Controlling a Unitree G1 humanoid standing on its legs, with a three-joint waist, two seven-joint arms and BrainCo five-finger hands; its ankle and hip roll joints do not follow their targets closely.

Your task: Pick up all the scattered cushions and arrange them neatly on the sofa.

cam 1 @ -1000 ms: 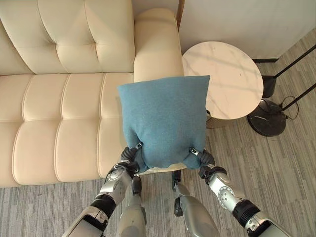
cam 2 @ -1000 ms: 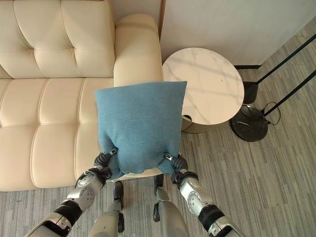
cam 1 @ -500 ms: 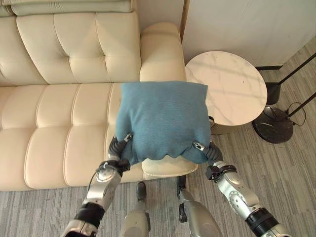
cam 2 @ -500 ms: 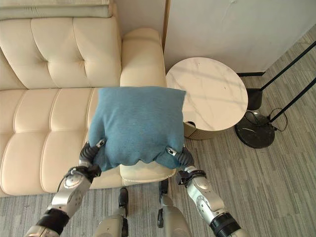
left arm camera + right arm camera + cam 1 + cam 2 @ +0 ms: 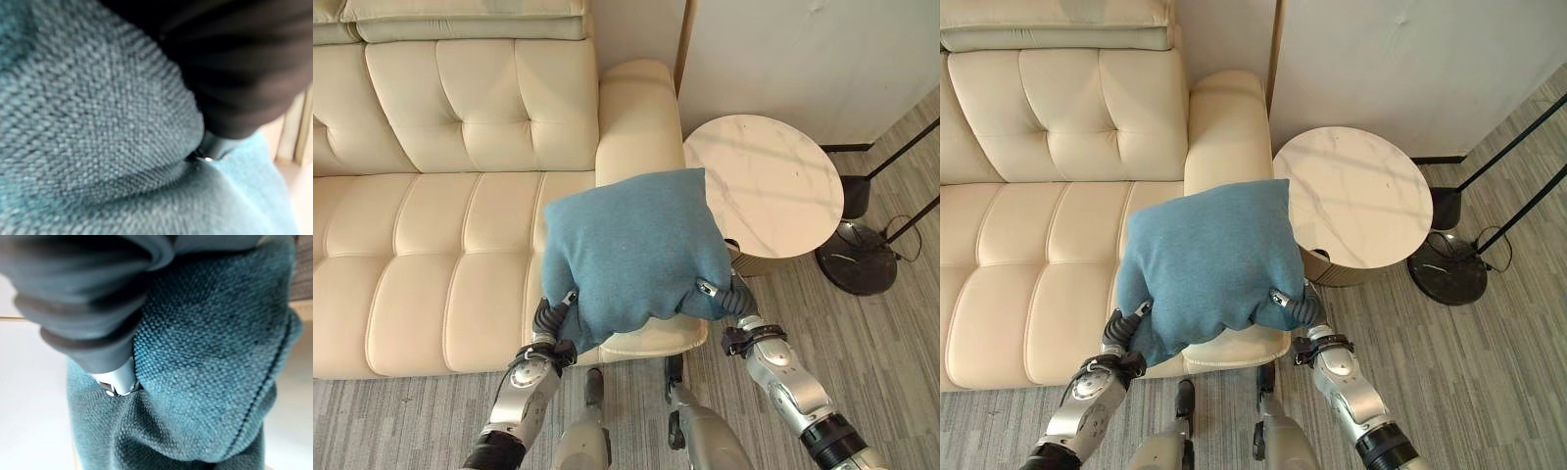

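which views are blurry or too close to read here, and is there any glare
Left wrist view: cushion weave fills it, soft at the edges, left hand a dark blur. Right wrist view: right hand cover out of focus, weave sharper. Left eye view: sharp, soft sheen on the round table.

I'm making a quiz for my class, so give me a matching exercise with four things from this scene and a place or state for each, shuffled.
Things:
1. blue fabric cushion
2. cream leather tufted sofa
3. round white marble side table
4. black round lamp base

Places or states:
A. beside the sofa's armrest
B. on the floor past the table
C. held by the left hand and right hand
D. seat bare

Pairs: 1-C, 2-D, 3-A, 4-B
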